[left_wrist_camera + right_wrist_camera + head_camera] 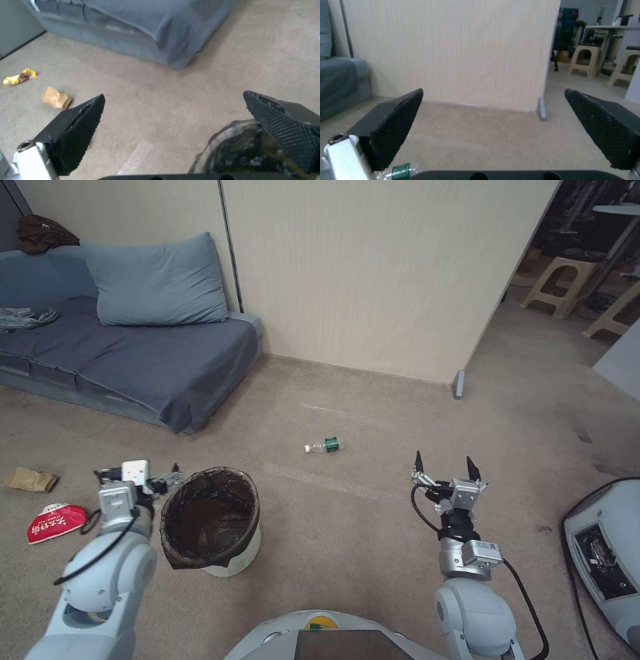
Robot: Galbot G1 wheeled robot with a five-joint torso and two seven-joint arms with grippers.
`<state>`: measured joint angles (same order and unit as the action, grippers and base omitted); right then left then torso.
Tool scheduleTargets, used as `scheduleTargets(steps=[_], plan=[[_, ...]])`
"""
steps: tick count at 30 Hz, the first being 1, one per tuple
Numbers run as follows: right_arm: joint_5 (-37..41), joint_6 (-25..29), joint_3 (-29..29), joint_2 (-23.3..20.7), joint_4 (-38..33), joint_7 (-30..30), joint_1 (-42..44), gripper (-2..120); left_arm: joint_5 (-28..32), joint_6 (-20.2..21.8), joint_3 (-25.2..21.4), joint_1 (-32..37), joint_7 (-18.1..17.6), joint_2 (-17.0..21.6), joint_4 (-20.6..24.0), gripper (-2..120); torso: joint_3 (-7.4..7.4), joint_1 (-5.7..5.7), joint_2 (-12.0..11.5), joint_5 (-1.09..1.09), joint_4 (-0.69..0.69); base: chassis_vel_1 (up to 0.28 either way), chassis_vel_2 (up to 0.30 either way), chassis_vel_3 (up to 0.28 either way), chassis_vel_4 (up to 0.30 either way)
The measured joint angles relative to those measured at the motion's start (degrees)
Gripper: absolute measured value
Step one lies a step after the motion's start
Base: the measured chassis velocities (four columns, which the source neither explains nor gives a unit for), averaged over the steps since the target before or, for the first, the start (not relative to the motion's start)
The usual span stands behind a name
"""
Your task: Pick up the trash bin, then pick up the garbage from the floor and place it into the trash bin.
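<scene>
One small round white trash bin point(220, 527) stands on the carpet point(373, 513), lined with a dark brown see-through bag folded over its rim. Just beside the bin on its left is the left gripper point(143, 480), its jaws wide apart and holding nothing; one finger is over the bin's rim. The right gripper point(445, 465) hangs over bare carpet, jaws wide apart and empty too. Farther ahead lies a clear bottle point(325, 445) with a green label. A brown paper bag point(30, 480) and a red-and-white packet point(57, 522) lie to the left, near the blue sofa point(133, 353).
</scene>
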<state>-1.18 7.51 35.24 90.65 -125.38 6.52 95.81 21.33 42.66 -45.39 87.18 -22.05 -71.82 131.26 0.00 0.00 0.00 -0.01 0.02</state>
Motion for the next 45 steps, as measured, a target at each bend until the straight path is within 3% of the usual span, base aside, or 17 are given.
scheduleTargets(steps=[25,45], plan=[[0.00,0.00,0.01,0.00,0.00,0.03,0.00,100,-0.90,-0.41,2.94,1.41,0.40,-1.20,-3.24,100,0.00,0.00,0.00,0.01,-0.02,0.000,0.000,0.000,0.000],[0.00,0.00,0.01,0.00,0.00,0.03,0.00,100,-0.16,-0.52,4.87,2.01,1.19,-1.89,-10.55,100,0.00,0.00,0.00,0.01,-0.02,0.000,0.000,0.000,0.000]])
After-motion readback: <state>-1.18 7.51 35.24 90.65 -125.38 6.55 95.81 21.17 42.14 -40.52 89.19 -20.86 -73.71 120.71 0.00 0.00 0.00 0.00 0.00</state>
